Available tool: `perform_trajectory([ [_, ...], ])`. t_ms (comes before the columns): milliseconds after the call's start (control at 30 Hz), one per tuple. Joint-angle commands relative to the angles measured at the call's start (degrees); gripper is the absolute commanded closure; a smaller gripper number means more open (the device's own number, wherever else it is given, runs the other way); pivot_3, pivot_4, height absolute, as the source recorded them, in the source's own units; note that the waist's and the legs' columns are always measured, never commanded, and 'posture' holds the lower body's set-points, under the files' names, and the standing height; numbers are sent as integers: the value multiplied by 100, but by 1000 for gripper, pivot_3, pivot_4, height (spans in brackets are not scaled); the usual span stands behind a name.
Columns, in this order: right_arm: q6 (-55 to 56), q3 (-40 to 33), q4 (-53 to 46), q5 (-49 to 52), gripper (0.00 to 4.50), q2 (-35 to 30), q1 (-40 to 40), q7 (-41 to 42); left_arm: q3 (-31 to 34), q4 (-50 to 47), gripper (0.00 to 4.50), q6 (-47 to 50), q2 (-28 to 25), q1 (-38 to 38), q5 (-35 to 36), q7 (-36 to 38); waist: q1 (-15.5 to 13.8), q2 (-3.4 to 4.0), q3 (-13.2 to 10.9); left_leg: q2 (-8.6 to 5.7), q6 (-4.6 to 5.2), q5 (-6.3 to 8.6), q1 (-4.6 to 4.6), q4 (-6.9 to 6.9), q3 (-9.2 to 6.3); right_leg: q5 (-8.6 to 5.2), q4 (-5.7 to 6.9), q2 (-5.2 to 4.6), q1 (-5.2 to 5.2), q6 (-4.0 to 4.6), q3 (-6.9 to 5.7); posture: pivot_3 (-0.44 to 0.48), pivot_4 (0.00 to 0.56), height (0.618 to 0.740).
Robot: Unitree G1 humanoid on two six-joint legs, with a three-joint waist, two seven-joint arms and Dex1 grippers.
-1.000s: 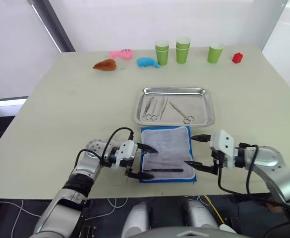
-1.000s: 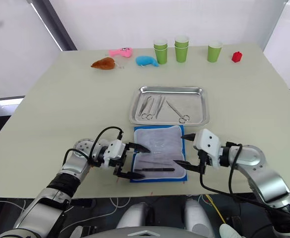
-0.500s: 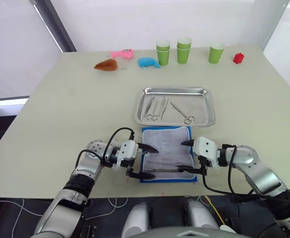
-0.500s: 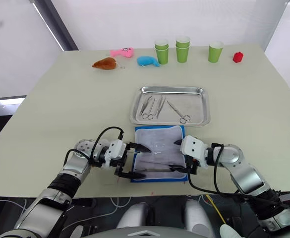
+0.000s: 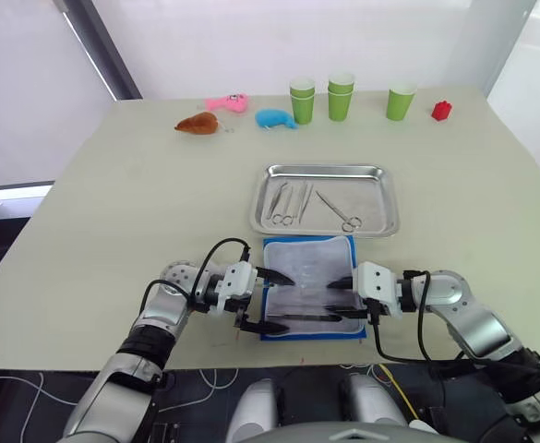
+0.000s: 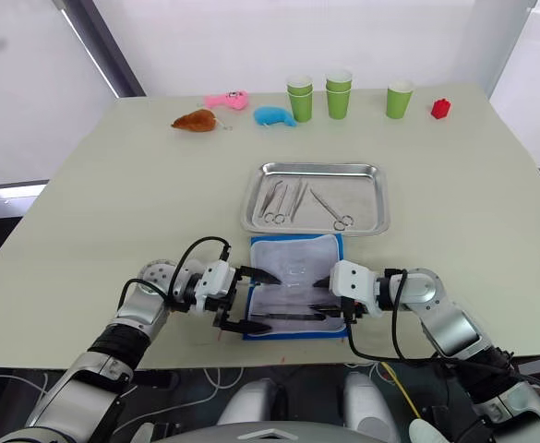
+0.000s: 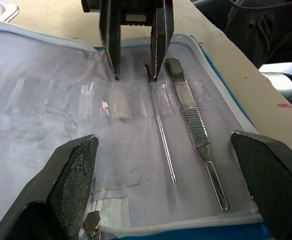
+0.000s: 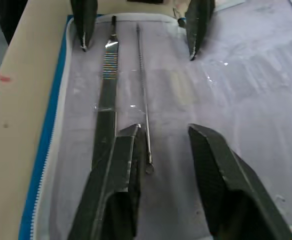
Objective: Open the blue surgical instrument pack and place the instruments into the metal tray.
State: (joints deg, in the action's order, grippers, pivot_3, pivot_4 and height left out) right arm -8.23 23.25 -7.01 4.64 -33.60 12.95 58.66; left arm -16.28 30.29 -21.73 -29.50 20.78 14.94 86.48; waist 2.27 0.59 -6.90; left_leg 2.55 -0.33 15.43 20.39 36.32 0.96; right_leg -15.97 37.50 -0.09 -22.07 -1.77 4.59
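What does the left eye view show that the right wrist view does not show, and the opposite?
The left eye view alone shows the shiny steel tray with scissors and forceps in it, and the green paper cups at the table's far edge. The right wrist view alone shows that the thin needle-like probe ends in a small loop, lying between the open right gripper fingers. Both show the opened blue fabric pack with its pale lining, the flat ribbed metal handle beside the probe, and the open left gripper opposite.
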Motion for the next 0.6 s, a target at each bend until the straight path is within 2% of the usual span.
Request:
perform_trajectory([
  [33, 5, 165, 318, -321, 3916, -80, -39, 18, -494, 644, 0, 274, 66, -502, -710, -103, 2, -1, 0, 1, 0, 0, -7, 0, -3, 0, -1, 0, 7, 0, 0, 0, 150, 740],
  [67, 23, 164, 333, -313, 4381, -69, -30, 21, -494, 645, 0, 276, 62, -501, -710, -104, 2, -1, 0, 2, 0, 1, -10, 0, -6, 0, -2, 0, 9, 0, 1, 0, 150, 740],
  [100, 40, 167, 348, -302, 4450, -62, -20, 33, -492, 646, 0, 279, 57, -499, -710, -103, 4, -1, 0, 2, 0, 1, -11, 0, -9, -1, -2, -1, 9, 0, 2, 0, 150, 740],
  [300, 173, 143, 341, -234, 4450, -27, 31, 102, -486, 647, 0, 286, 39, -497, -706, -99, 4, -1, 1, 3, 0, 1, -14, 0, -11, -1, -2, -2, 10, 0, 4, 0, 150, 740],
  [600, -26, -48, -300, -164, 4450, -202, 98, 128, -489, 685, 0, 262, 53, -476, -717, -97, -4, -1, 0, 4, -1, 1, -12, -1, -12, -1, -5, -3, 8, -1, 3, 0, 150, 740],
])
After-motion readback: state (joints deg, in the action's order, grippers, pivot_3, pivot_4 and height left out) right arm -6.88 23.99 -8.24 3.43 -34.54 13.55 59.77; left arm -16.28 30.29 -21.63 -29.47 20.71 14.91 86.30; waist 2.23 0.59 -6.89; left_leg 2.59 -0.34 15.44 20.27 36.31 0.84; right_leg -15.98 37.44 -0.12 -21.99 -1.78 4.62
